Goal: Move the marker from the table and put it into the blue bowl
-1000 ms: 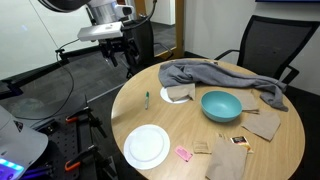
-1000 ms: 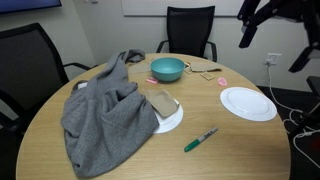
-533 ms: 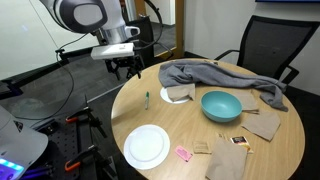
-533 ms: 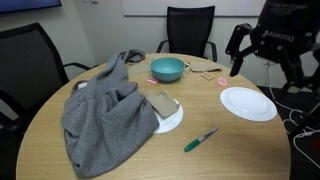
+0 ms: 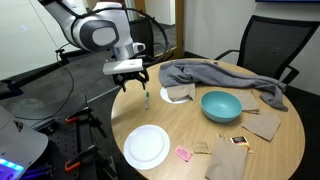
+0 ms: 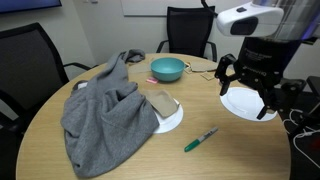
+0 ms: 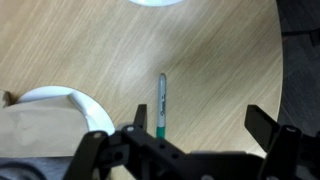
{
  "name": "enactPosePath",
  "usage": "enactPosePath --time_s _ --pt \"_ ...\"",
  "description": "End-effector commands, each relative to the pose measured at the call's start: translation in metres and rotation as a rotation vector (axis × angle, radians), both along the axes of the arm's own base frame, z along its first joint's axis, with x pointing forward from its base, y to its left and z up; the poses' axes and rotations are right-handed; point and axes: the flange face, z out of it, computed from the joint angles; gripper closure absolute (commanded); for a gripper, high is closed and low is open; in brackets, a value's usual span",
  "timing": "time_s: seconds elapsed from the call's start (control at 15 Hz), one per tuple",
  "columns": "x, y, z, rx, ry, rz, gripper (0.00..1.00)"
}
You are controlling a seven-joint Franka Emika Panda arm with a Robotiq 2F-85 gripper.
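The green marker (image 5: 147, 98) lies on the round tan table (image 5: 180, 128) near its edge, and also shows in an exterior view (image 6: 201, 139). The teal-blue bowl (image 5: 221, 105) sits empty further in on the table, beside the grey cloth; it shows at the far side in an exterior view (image 6: 167, 69). My gripper (image 5: 130, 80) hangs open and empty above the table edge, well above the marker (image 7: 162, 103). In the wrist view the gripper (image 7: 197, 118) has its jaws wide apart, with the marker just inside the left finger.
A crumpled grey cloth (image 5: 220, 76) covers the table's back. A small white plate with a tan object (image 5: 178, 94) lies beside the marker. A flat white plate (image 5: 147, 147), brown paper pieces (image 5: 228, 158) and a pink item (image 5: 184, 153) lie in front. Black chairs (image 5: 268, 45) surround the table.
The arm has come almost straight down from higher up but is still well above the marker. The jaws stay open. The marker and bowl have not moved.
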Motion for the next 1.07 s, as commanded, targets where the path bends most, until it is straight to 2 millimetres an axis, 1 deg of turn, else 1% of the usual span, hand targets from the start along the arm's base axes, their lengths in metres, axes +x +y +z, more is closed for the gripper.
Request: enactPosePath --time_s 0.0,0.33,0.73,1.0 --pt "0.0 0.0 -0.001 0.001 0.005 0.0 0.0" --pt "0.002 0.002 -0.001 0.0 -0.01 -0.005 0.0" --pt "0.011 0.002 -0.019 -0.036 -0.025 -0.021 0.0" --pt "0.016 0.004 -0.034 -0.046 -0.04 -0.037 0.0"
